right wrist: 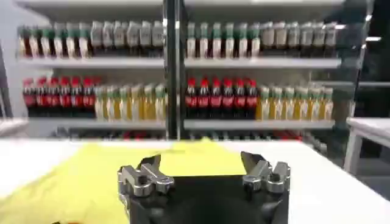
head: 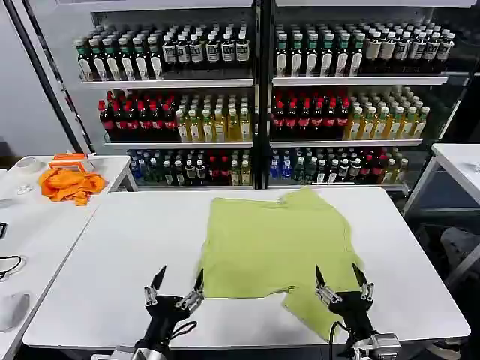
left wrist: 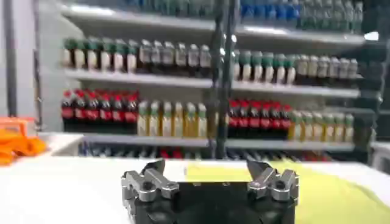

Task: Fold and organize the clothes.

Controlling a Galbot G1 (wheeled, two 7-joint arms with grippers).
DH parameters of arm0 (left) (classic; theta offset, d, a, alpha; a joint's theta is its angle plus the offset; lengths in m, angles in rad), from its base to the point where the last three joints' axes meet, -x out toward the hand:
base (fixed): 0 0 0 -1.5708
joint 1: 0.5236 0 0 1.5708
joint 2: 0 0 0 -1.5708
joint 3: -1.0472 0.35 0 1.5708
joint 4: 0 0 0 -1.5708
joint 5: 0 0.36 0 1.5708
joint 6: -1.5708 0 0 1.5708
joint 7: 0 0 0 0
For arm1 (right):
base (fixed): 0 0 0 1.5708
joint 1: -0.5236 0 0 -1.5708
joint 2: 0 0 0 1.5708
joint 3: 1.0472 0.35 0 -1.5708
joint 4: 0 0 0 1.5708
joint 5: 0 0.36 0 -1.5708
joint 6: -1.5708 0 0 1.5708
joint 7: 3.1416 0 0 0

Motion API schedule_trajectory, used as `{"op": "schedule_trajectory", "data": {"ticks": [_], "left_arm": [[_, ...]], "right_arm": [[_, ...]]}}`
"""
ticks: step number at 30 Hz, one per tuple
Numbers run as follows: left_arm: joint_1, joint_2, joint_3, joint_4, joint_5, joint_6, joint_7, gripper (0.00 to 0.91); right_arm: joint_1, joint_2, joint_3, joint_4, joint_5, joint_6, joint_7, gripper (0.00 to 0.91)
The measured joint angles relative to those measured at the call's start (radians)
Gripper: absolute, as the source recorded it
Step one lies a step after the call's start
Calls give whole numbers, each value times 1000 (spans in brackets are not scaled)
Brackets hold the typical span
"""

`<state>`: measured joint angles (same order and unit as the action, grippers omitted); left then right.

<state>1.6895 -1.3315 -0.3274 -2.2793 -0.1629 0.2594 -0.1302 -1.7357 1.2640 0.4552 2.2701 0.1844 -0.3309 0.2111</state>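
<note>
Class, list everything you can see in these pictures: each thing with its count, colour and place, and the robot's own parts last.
T-shirt: one, lime yellow-green, spread rumpled on the middle table, one corner near the front edge.
Middle table: one, white, right before the robot.
Orange cloth: one, bright orange, heaped on the side table at the robot's left.
Side table: one, white, left.
Table at right: one, white, partly seen.
Bottle shelves: rows of bottles with dark, red, yellow and green contents, behind the tables.
Left hand: one, black, open, above the table's front edge, beside the shirt.
Right hand: one, black, open, over the shirt's near corner.
</note>
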Motion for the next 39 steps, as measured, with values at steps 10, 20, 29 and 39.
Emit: {"op": "schedule_trajectory", "data": {"ticks": [10, 20, 29, 39], "left_arm": [[-72, 32, 35, 75, -29, 146, -12, 907], [-153, 35, 65, 171, -37, 211, -41, 907], [-231, 39, 82, 259, -45, 234, -56, 171], [-258, 47, 92, 289, -58, 234, -63, 20]], "right_arm": [[-45, -4, -9, -19, -20, -72, 20, 907], [-37, 4, -11, -53, -7, -100, 42, 907], [-23, 7, -21, -73, 22, -111, 53, 0], [-14, 8, -36, -82, 49, -115, 58, 0]]}}
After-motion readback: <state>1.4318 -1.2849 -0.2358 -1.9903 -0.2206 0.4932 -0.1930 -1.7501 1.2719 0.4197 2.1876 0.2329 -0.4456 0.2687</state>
